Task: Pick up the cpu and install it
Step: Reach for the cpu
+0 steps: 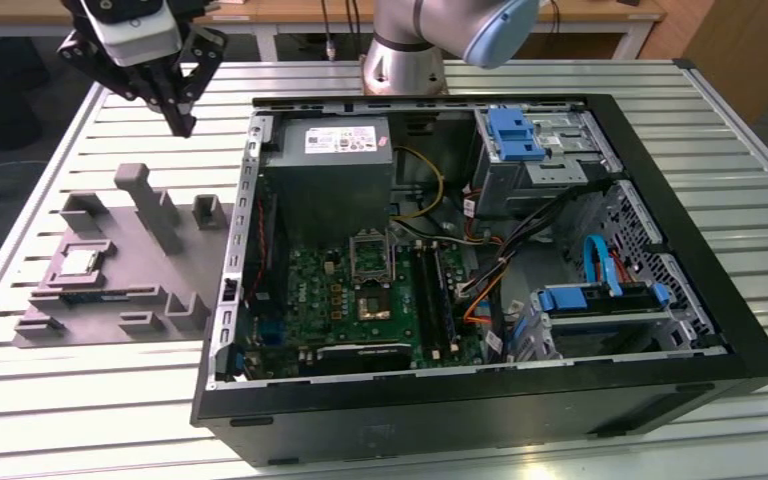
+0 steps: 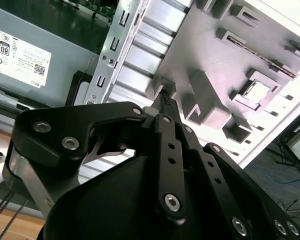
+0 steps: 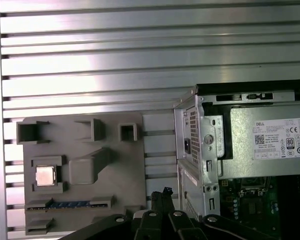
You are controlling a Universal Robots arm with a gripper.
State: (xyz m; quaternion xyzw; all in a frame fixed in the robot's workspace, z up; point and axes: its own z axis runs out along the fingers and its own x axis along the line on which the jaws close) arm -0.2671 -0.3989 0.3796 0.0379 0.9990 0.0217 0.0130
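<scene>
Exterior view: an open PC case (image 1: 491,415) lies on its side on a slatted metal table (image 1: 91,400), filling the centre & right of the frame. At mid-left of the frame, just beside the case, sits a grey plastic tray (image 1: 101,225) w/ raised blocks. The cpu (image 1: 84,262) lies flat in a square recess of that tray, toward the exterior view's left, w/ its pale metal top facing up. It is well apart from the green board (image 1: 344,310) inside the case, so it is not yet picked up.

The robot's gripper (image 1: 181,127) hangs in the upper left of the frame, above the tray's upper edge, pointing down. Its two black fingers are pressed together at the tips w/ nothing btwn them, and it touches nothing. Both wrist views agree: the closed tips (image 2: 165,99) (image 3: 162,192) hover over the table near the tray's edge. The cpu (image 3: 45,176) (image 2: 260,91) rests untouched in its recess, well apart from them.

Handling, as a judgement: the cpu is prob. very light, thin & stiff. Its smooth metal top is likely slippery, and its hidden underside is likely delicate. The best hold is on two opposite edges of the thin rim, kept level, w/ gentle squeeze. The recess walls sit close around it, so there is little room for fingers. Can't tell if there are finger gaps.
</scene>
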